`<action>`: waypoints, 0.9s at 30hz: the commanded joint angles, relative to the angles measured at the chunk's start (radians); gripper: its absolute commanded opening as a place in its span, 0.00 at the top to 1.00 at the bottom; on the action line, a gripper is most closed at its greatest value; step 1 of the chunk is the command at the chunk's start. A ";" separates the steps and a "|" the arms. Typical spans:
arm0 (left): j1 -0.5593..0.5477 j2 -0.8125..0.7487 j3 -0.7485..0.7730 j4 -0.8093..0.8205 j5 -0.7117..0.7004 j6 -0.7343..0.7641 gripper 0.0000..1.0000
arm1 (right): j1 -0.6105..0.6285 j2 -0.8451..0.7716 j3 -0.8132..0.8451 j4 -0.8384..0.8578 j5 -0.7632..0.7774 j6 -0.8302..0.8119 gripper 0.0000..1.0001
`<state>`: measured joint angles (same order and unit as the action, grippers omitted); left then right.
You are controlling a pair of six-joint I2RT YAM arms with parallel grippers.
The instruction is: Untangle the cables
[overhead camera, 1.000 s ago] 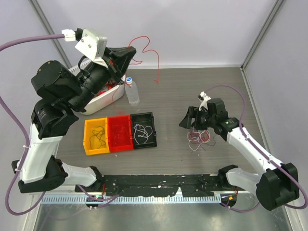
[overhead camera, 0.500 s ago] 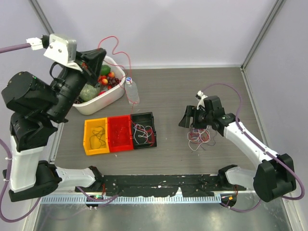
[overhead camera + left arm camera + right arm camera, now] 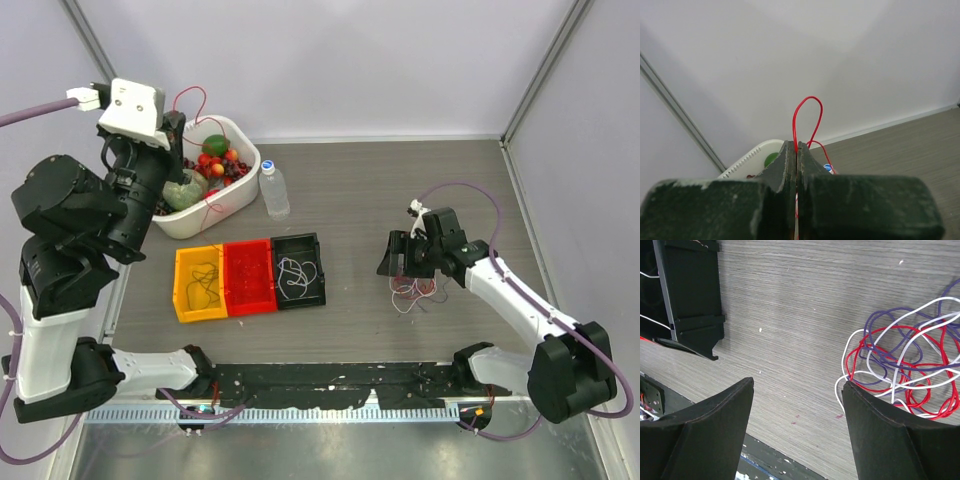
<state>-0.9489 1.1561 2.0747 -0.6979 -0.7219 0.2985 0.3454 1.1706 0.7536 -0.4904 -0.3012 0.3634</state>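
So the left gripper pinched a red cable top-left, probably pulling it clear; the right gripper hovered wide apart by the tangle, guessing to anchor it.

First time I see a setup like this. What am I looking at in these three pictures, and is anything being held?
Two robot arms stand at the near edge of a table. The wide picture looks down from above and behind them; the other two come from a camera on each wrist. The left arm has its jaws shut on a red cable that hangs down by a white tub of fruit. The right arm has its jaws open, holding nothing, at the edge of a tangle of red, white and purple cables. Also on the table: a water bottle and a row of orange, red and black bins.
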 commanded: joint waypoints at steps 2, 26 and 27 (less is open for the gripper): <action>-0.001 -0.001 0.039 0.094 -0.027 0.034 1.00 | 0.003 -0.051 0.010 0.003 0.034 -0.020 0.24; 0.013 -0.093 -0.543 -0.115 -0.149 -0.364 1.00 | 0.003 -0.020 0.009 -0.007 0.068 -0.029 0.24; 0.027 -0.099 -0.591 -0.127 -0.149 -0.415 1.00 | 0.003 -0.014 0.010 -0.007 0.068 -0.029 0.24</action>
<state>-0.9463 1.0534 1.6138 -0.7319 -0.8165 0.0525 0.3454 1.1477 0.7536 -0.5056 -0.2523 0.3485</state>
